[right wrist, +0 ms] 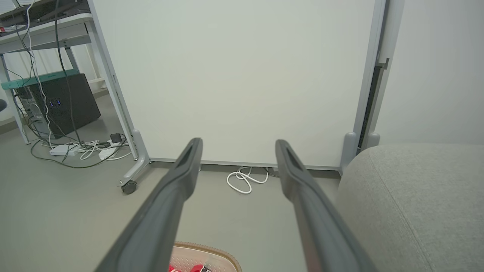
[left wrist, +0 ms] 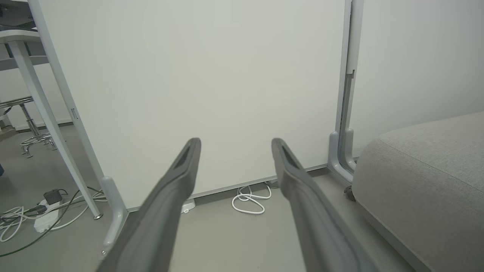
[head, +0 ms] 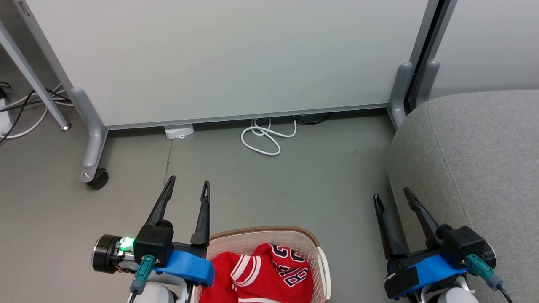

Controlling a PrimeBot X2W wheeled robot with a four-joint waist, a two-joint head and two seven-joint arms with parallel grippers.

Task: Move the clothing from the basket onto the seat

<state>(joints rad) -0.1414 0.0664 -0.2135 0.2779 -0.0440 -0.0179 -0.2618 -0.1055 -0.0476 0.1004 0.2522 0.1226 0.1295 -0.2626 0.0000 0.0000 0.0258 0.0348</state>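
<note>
At the near left, the left gripper hangs above the grey floor, its two dark fingers spread wide with nothing between them. Just to its right sits the basket at the near edge of the head view. The clothing is heaped inside it (red, with lettering and striped trim showing) and lies nearer than either gripper's fingertips. Further right, the right gripper is likewise wide open and empty. It is apart from the basket and just beside the seat — grey fabric with a seam line, rounded at its left edge.
</note>
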